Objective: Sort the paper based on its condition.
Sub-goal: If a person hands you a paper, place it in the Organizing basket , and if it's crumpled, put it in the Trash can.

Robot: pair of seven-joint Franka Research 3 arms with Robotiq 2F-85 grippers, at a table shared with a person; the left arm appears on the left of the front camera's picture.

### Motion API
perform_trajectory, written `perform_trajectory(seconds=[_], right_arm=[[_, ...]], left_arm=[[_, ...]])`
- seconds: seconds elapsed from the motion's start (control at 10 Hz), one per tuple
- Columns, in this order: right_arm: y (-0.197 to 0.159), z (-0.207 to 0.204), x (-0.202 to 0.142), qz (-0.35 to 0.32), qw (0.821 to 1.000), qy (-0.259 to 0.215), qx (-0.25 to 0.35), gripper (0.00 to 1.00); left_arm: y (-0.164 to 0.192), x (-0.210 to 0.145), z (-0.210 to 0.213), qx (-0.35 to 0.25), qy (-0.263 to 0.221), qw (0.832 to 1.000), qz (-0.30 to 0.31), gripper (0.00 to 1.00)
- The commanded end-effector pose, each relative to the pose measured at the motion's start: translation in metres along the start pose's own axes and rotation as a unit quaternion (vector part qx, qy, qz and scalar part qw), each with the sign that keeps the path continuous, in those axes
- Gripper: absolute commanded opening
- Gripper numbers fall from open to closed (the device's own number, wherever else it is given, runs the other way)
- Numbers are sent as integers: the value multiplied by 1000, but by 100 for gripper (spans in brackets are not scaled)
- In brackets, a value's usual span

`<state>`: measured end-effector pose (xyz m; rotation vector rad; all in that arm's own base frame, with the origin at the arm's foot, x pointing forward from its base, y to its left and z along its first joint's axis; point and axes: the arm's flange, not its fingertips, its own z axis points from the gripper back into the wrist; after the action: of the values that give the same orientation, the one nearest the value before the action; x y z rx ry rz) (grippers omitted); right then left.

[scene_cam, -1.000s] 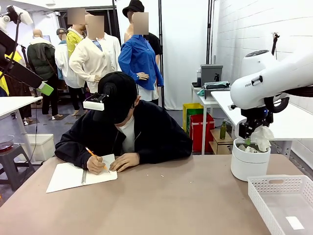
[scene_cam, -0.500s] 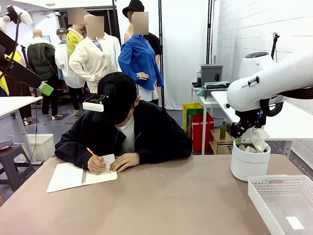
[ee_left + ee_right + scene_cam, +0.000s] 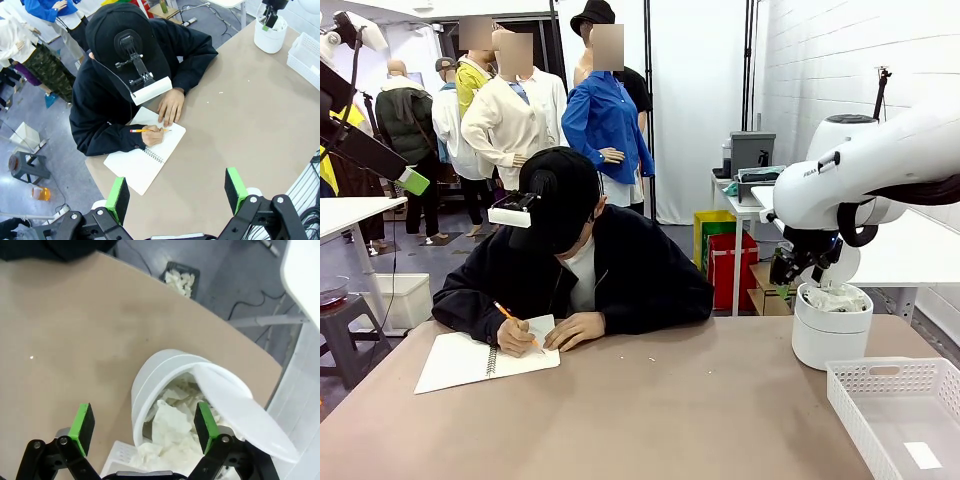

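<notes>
A: Where is the paper to be found, and how are the grippers set?

B: Crumpled paper is seen heaped in the white bin at the worktop's right side, with the bin's lid tipped aside. A flat slip lies in the white basket just beside the bin. The right gripper is held above the bin with its green pads spread wide and nothing between them. The left gripper is parted too, empty, high over the worktop near the notebook being written in by the person.

A: What could go wrong from here?

B: It is judged that a lump piled high near the rim could be dragged out if the right gripper were swept low across the bin. The light bin itself could be nudged or tipped by a finger caught on its wall or lid. The notebook could be mistaken for paper to be sorted; it is being used and should be left alone.

A: What is hidden or hard to make out?

B: The bin's depth and how many lumps are in it cannot be told. The basket is cut off by the front view's edge, so further slips may be missed. A pale speck on the worktop is too small to be identified.
</notes>
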<state>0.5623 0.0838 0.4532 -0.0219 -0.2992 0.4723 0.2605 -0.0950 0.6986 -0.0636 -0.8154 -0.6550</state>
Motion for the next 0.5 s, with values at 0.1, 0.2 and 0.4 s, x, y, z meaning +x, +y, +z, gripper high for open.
perform_trajectory(seconds=[0.1,0.2,0.4], right_arm=[[-12,15,-7,-3,999,-34,16,100],[-13,23,-7,3,999,-18,46,100],[-21,50,-8,-9,993,28,115,100]], left_arm=[[0,0,0,1,0,1000,1,100],[0,0,0,1,0,1000,1,100],[0,0,0,1,0,1000,1,100]])
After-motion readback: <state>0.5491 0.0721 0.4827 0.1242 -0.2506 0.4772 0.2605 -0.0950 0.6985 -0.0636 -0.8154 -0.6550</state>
